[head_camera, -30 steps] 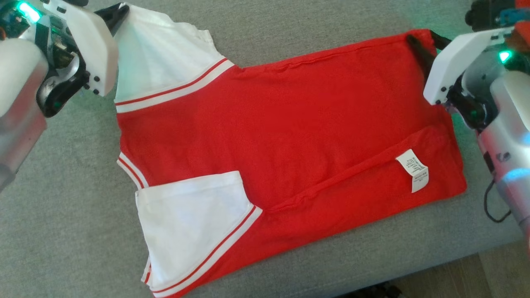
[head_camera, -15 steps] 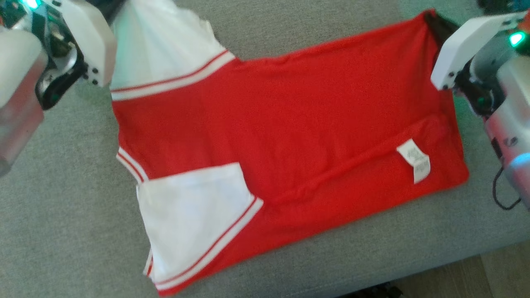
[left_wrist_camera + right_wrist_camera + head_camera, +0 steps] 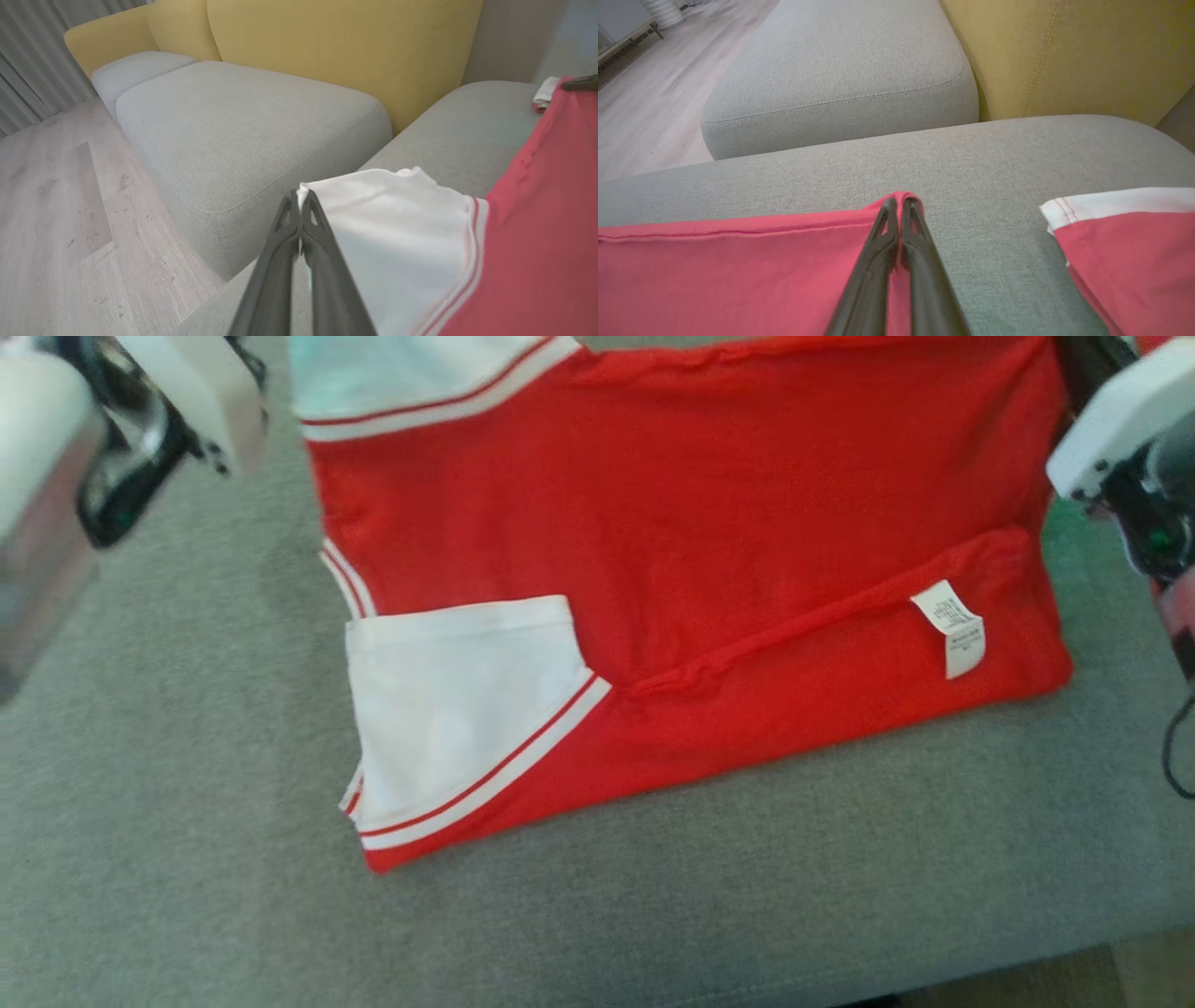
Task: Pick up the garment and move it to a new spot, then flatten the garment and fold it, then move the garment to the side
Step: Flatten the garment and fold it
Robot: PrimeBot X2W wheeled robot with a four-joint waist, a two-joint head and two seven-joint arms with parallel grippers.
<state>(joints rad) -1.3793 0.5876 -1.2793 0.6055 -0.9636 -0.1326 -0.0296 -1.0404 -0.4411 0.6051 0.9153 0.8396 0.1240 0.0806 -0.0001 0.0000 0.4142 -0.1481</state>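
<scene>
The garment (image 3: 709, 523) is a red shirt with white sleeves and a white label (image 3: 954, 627), spread on the grey sofa cushion (image 3: 187, 821). Its far edge is raised and runs off the top of the head view. In the left wrist view my left gripper (image 3: 299, 196) is shut on the edge of the far white sleeve (image 3: 392, 219), held above the cushion. My right gripper (image 3: 901, 201) is shut on a red hem corner (image 3: 784, 275). The near white sleeve (image 3: 457, 709) lies flat.
The cushion's front edge drops to wooden floor (image 3: 1153, 971) at the lower right. A yellow backrest (image 3: 336, 51) and a second grey seat cushion (image 3: 233, 126) stand beyond the garment. A dark cable (image 3: 1174, 756) hangs from my right arm.
My right gripper has closed on the red hem corner. Both grippers have carried the garment's far edge up the picture, and its near edge has slid away from the cushion's front.
</scene>
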